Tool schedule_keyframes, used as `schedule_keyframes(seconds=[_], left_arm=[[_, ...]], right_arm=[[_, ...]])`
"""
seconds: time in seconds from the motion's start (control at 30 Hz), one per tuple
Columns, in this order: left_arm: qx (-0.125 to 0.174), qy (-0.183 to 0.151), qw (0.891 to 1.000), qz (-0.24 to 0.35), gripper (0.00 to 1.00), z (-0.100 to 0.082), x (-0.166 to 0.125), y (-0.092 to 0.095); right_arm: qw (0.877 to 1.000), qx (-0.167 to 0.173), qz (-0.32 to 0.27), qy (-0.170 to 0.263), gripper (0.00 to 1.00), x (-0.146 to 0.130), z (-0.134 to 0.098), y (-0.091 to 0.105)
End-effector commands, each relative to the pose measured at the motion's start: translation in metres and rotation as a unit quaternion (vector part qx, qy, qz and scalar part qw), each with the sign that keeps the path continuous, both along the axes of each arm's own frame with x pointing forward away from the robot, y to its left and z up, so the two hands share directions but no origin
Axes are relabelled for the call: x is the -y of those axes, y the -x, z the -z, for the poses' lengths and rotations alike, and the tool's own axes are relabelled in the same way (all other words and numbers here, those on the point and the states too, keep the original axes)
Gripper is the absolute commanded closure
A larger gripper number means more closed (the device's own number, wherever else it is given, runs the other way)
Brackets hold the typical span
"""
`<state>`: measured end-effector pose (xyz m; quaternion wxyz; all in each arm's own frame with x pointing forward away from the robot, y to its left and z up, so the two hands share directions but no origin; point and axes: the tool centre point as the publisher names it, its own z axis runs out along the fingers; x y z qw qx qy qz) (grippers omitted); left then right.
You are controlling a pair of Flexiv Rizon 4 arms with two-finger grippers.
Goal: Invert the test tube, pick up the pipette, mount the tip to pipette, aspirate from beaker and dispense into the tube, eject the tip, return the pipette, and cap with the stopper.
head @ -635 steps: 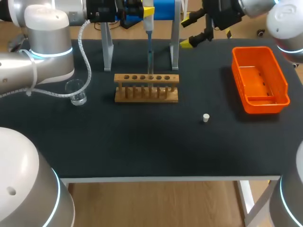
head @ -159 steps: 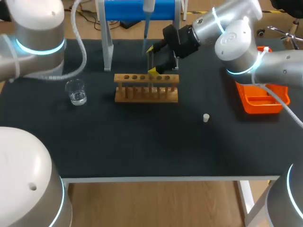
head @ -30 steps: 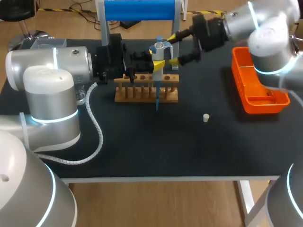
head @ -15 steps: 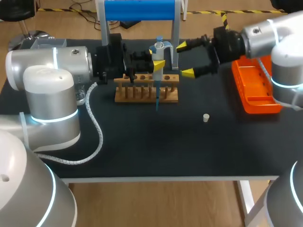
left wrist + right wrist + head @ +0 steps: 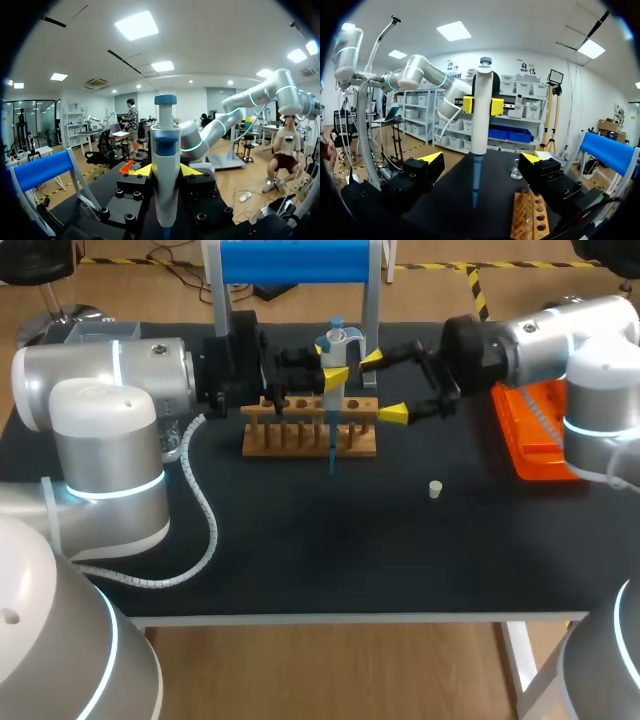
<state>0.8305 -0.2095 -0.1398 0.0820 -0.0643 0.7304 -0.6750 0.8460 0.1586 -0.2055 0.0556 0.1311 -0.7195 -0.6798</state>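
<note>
My left gripper (image 5: pixel 333 368) is shut on the white pipette (image 5: pixel 334 358), holding it upright over the wooden rack (image 5: pixel 310 426). The pipette's blue tip (image 5: pixel 331 450) hangs in front of the rack. In the left wrist view the pipette (image 5: pixel 165 185) stands between my yellow fingertips (image 5: pixel 144 170). My right gripper (image 5: pixel 383 386) is open just right of the pipette, level with its body. In the right wrist view the pipette (image 5: pixel 481 117) stands ahead of my open right gripper (image 5: pixel 482 159), apart from both fingers. The white stopper (image 5: pixel 434 489) lies on the mat.
An orange bin (image 5: pixel 545 435) sits at the right edge, partly behind my right arm. The blue-topped stand (image 5: pixel 290 260) rises behind the rack. The right wrist view shows a glass beaker (image 5: pixel 516 172) beyond the rack (image 5: pixel 532 220); my left arm hides it in the head view.
My right gripper, still open, has come down from the back and moved left, close to the pipette. The left arm and the pipette have also come down from the back.
</note>
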Motion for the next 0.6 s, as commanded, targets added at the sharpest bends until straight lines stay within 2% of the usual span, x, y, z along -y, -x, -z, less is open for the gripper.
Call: schedule_keyframes(seconds=[0.03,0.17,0.6], left_arm=[[0.001,0.001,1.000,-0.001,1.00,0.0005,0.0012,0.0002],[0.001,0.001,1.000,-0.001,1.00,0.0005,0.0012,0.0002],[0.001,0.001,1.000,-0.001,1.00,0.0005,0.0012,0.0002]], right_arm=[[1.000,-0.007,-0.003,-0.005,0.00,-0.0091,0.0001,0.0039],[1.000,-0.026,0.008,0.003,0.00,-0.0167,-0.0023,0.0100],[1.000,-0.026,0.008,0.003,0.00,-0.0167,-0.0023,0.0100]])
